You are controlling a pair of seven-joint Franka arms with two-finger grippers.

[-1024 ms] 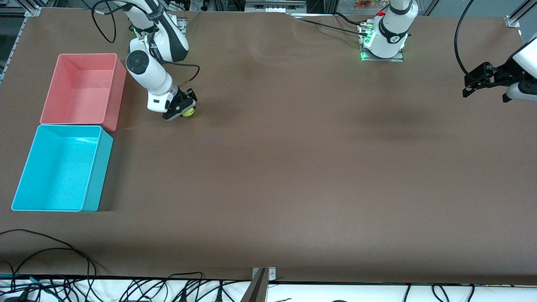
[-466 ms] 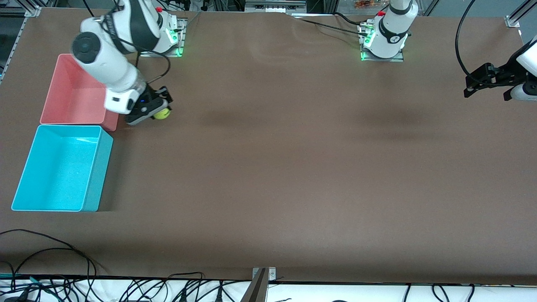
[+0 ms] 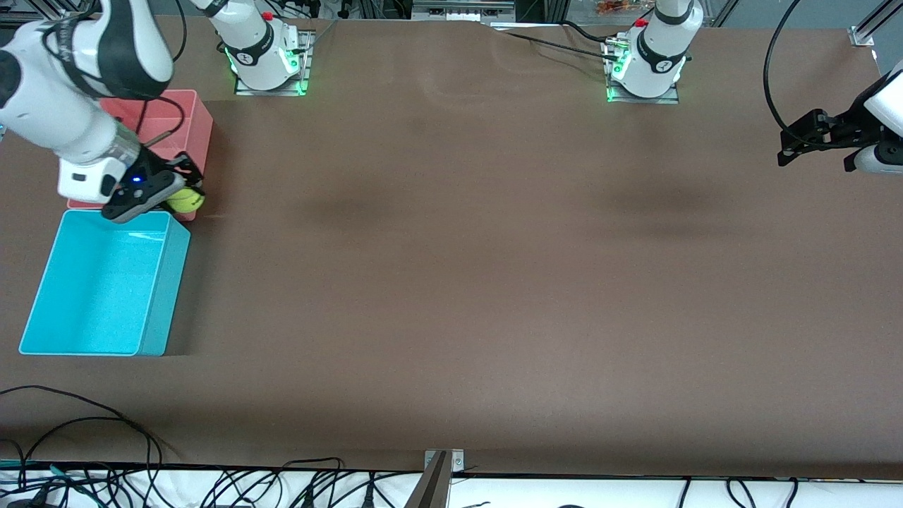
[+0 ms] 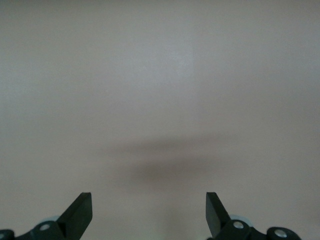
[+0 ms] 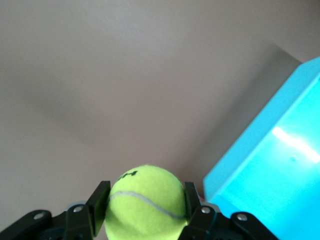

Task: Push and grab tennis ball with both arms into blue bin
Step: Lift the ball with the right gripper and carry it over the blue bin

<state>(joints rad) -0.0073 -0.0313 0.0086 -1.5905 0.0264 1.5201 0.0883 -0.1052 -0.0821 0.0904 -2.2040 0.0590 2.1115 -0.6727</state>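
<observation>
The right gripper [image 3: 185, 192] is clamped on the tennis ball [image 3: 185, 201], carried above the blue bin's [image 3: 156, 346] one o'clock corner, not yet over its opening. The left gripper [image 3: 801, 144] waits with fingers apart over bare table [image 3: 494, 282], out of the way.

right gripper [image 3: 185, 189] raised, jaws clamped; left gripper [image 3: 794, 144] waits, jaws apart.

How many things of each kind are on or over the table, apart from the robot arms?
Tennis ball: 1, held in the right gripper over the pink-red bin's corner
Blue bin: 1
Pink-red bin: 1
Total: 3
</observation>
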